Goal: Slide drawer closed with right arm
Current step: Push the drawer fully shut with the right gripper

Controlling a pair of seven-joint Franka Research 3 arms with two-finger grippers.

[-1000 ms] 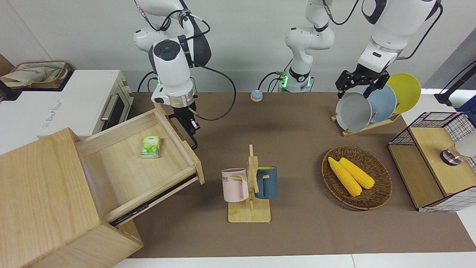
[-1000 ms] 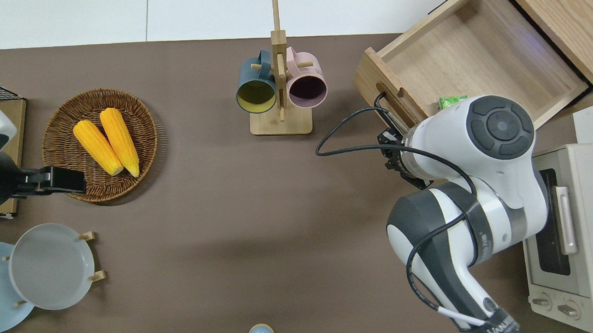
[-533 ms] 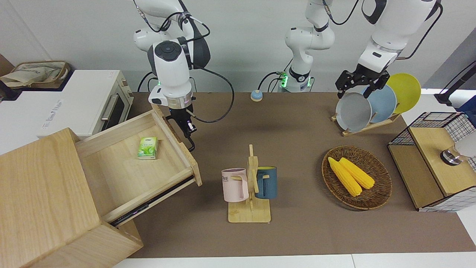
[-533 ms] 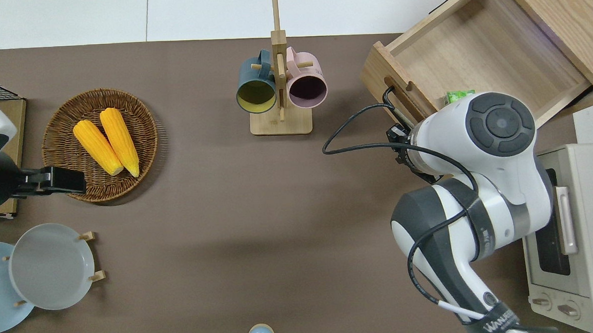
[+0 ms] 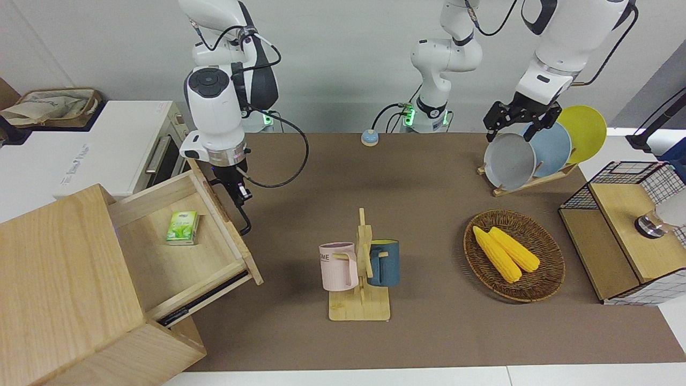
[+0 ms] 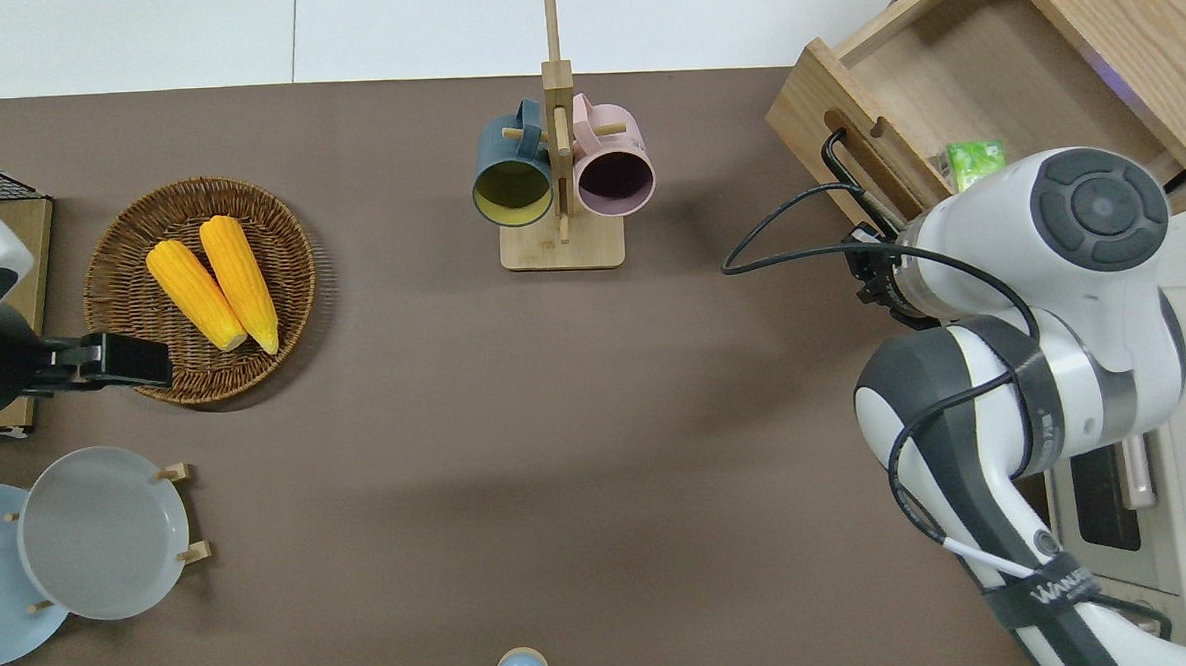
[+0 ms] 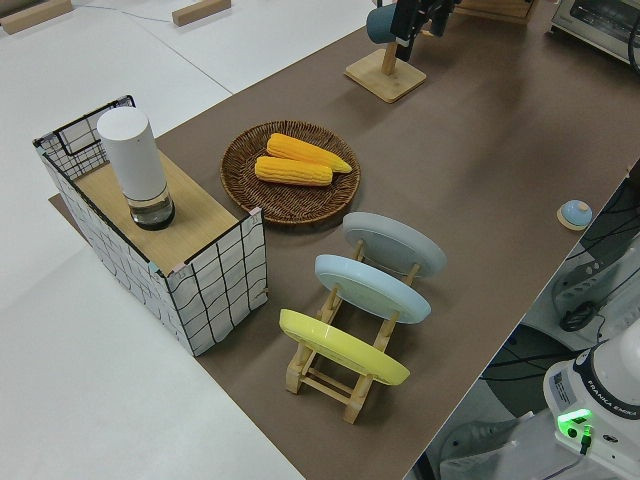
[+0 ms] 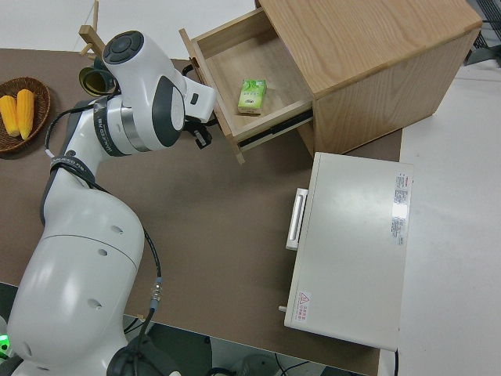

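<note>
The pale-wood drawer (image 5: pixel 161 262) stands partly open from its big cabinet (image 5: pixel 59 279); it also shows in the overhead view (image 6: pixel 932 78) and the right side view (image 8: pixel 235 59). A green packet (image 5: pixel 182 228) lies inside it. The black bar handle (image 5: pixel 244 217) runs along its front. My right gripper (image 5: pixel 236 188) points down against the drawer front at the end of the handle nearer the robots, as the overhead view (image 6: pixel 875 266) also shows. Whether it grips the handle is hidden. My left arm is parked, its gripper (image 5: pixel 515 122) open.
A white toaster oven (image 5: pixel 134 145) stands beside the cabinet, nearer the robots. A mug rack (image 5: pixel 359 268) with two mugs stands mid-table. A wicker basket (image 5: pixel 541 279) with corn, a plate rack (image 5: pixel 528 182) and a wire-mesh box (image 5: pixel 621 230) are toward the left arm's end.
The drawer has slid further into the cabinet, and my right gripper has moved with its front toward the cabinet. The left arm has not moved.
</note>
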